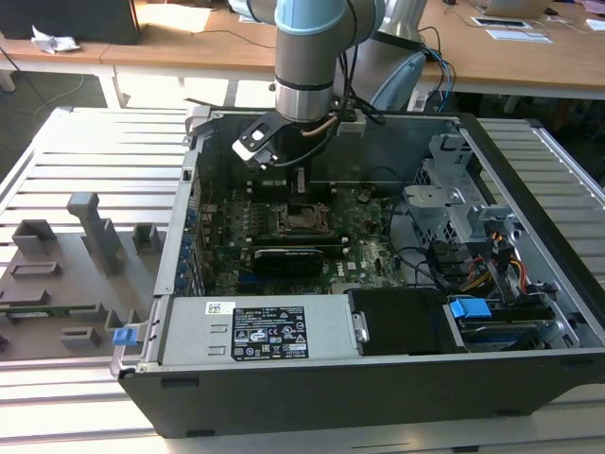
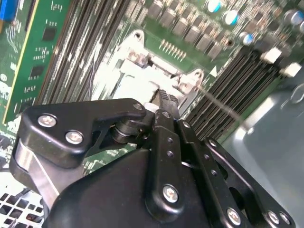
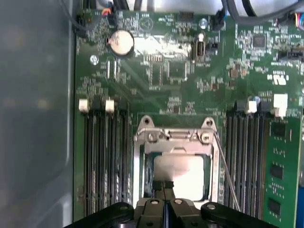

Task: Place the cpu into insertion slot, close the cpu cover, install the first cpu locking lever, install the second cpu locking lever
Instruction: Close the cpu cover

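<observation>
**Wrist views.** Nearest the lens is the black linkage of the gripper (image 3: 164, 186). Its two fingers are drawn together with only a hairline seam between them and nothing visibly held. The tips lie over the near edge of the cpu (image 3: 183, 173); whether they touch it cannot be told. The cpu sits in its socket, dull silver top upward. The cpu cover (image 3: 138, 171) lies down around it, its window framing the metal top. Beside the socket a thin locking lever (image 3: 226, 175) slants free of the frame, unlatched. Memory slots (image 3: 102, 156) flank the socket. Beyond them lie a coin cell (image 3: 121, 42) and white board print too fine to read. The second wrist view gives the fingers from the side, with round capacitors (image 2: 231, 17) past the socket.

**Exterior view.** In front, the power supply (image 1: 189, 331) carries a black label (image 1: 269, 333) and a small white label (image 1: 220, 307), neither legible. Behind it lies a long black card (image 1: 293, 255). Farther back the arm (image 1: 307, 57) reaches down into the computer case (image 1: 312, 402) over the socket. On the exterior view's left, a grey fixture tray (image 1: 57, 284) rests on the slatted table (image 1: 104, 151). Wooden desks (image 1: 529, 57) stand farthest back.
</observation>
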### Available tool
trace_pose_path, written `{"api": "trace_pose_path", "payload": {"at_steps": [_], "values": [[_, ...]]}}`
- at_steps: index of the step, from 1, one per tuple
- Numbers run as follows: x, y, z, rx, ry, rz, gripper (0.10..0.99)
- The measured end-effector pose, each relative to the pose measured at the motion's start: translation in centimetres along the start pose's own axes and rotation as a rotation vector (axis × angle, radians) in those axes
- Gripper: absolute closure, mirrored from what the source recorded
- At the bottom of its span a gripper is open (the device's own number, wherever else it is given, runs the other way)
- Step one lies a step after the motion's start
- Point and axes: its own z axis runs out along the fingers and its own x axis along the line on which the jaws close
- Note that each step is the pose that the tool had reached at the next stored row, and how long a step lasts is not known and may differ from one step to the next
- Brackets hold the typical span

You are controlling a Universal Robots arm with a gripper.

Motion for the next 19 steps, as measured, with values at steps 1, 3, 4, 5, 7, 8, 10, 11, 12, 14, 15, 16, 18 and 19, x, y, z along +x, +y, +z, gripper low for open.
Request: {"api": "trace_pose_path", "payload": {"at_steps": [1, 3, 4, 5, 7, 8, 10, 11, 12, 14, 15, 16, 18, 19], "values": [[-0.01, 0.31, 0.00, 0.002, 0.0010, 0.000, 0.980], [-0.03, 1.27, -0.01, 0.007, 0.0050, -0.001, 0.980], [-0.04, 1.56, -0.02, 0.009, 0.0067, -0.001, 0.980], [-0.04, 1.98, -0.03, 0.010, 0.0092, -0.001, 0.980], [-0.06, 2.11, -0.40, 0.011, 0.0093, -0.001, 0.980], [-0.07, 2.11, -0.65, 0.011, 0.0093, -0.001, 0.980], [-0.14, 2.10, -1.95, 0.011, 0.0093, -0.001, 0.980], [-0.31, 2.05, -1.96, 0.011, 0.0111, -0.001, 0.980], [-0.57, 1.98, -1.95, 0.011, 0.0133, -0.001, 0.980], [-1.24, 1.88, -1.93, 0.011, 0.0177, -0.001, 0.980], [-1.72, 1.84, -1.90, 0.011, 0.0193, -0.001, 0.980], [-2.11, 1.80, -1.89, 0.011, 0.0203, -0.001, 0.980], [-2.91, 1.73, -1.85, 0.011, 0.0220, -0.001, 0.980], [-3.53, 1.66, -1.82, 0.011, 0.0230, -0.001, 0.980]]}}
